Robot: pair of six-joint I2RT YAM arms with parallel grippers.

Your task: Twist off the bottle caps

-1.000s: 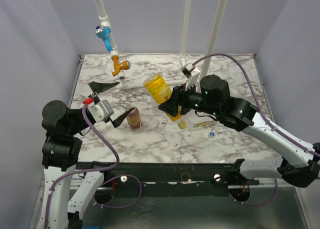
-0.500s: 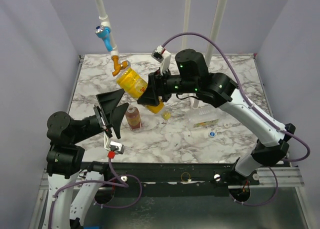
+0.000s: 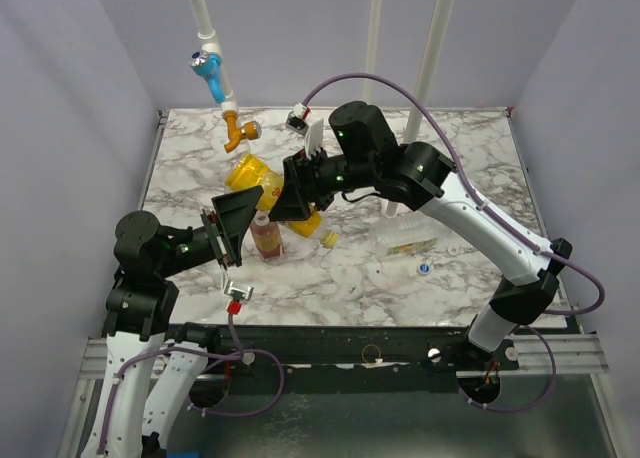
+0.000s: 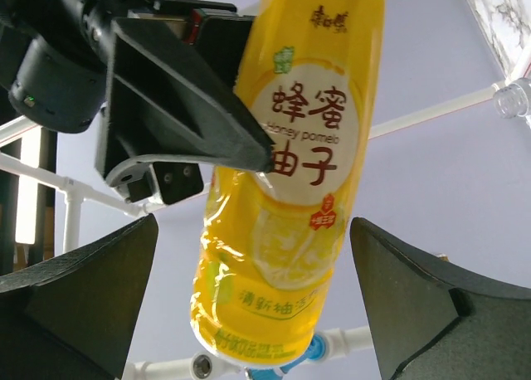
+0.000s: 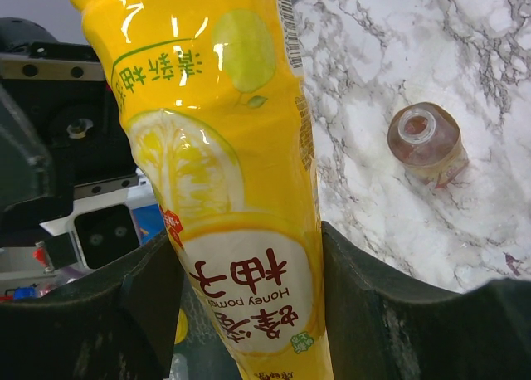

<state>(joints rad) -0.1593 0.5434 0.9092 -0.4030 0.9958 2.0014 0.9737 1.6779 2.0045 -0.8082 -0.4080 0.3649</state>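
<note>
R gripper (image 3: pixel 292 190) clamped on tall yellow-orange plastic bottle w/ lemon label (image 3: pixel 250 173), mid-body, held off the table and tilted; neck end low, w/ small yellow cap (image 3: pixel 328 240) there. L gripper (image 3: pixel 230 223) wide open, fingers (image 4: pixel 75 305) either side of the bottle's base end, not touching. Small brown plastic bottle w/ yellowish-tan label (image 5: pixel 425 143) upright on white marble table (image 3: pixel 480 168), neck open, no cap, just below the yellow one. Clear plastic bottle (image 3: pixel 405 244) lies on its side to the right; blue-and-white round cap (image 3: pixel 425 268) near it.
</note>
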